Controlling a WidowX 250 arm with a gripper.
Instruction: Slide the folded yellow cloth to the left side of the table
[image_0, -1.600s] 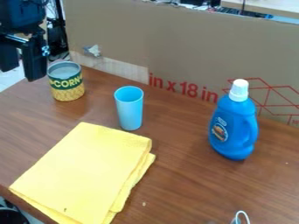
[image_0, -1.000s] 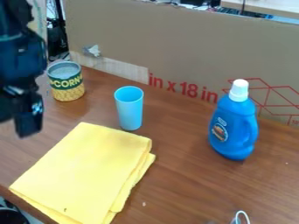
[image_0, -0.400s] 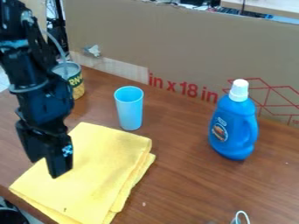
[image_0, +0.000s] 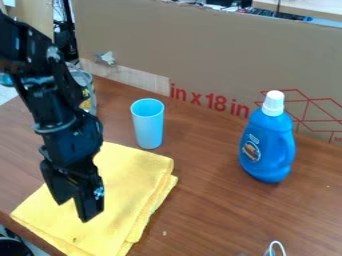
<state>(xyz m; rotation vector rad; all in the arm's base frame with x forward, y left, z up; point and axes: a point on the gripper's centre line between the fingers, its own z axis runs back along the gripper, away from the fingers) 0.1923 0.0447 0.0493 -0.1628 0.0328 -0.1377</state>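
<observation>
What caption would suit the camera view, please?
The gripper over a folded yellow cloth; a blue cup and bottle standing upright.

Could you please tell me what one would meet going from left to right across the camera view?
Black gripper → light blue cup → blue bottle with a white cap.

A yellow cloth (image_0: 137, 185) is showing plain at near left; a light-blue cup (image_0: 147, 125) is standing beyond it. At right, a blue bottle (image_0: 266, 150) is wearing a white cap (image_0: 273, 103). Brown wood grain is patterning the table (image_0: 220, 210); red lettering and lines are marking the tan cardboard (image_0: 200, 55).
</observation>
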